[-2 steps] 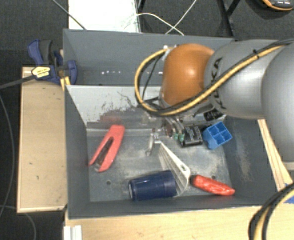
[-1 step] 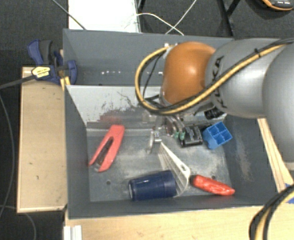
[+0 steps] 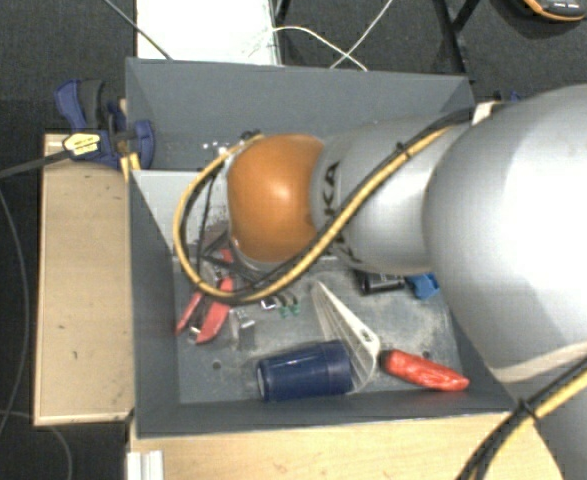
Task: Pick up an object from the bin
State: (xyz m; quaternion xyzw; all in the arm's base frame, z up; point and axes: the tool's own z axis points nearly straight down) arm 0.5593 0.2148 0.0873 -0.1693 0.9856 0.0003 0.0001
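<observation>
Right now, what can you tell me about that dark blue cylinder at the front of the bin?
The cylinder is dark blue, smooth and faintly glossy, perhaps plastic or metal. It lies on its side on the bin floor by the near wall, long axis left to right. A white pointed piece overlaps its right end; a red thing lies just beyond, apart from it.
</observation>
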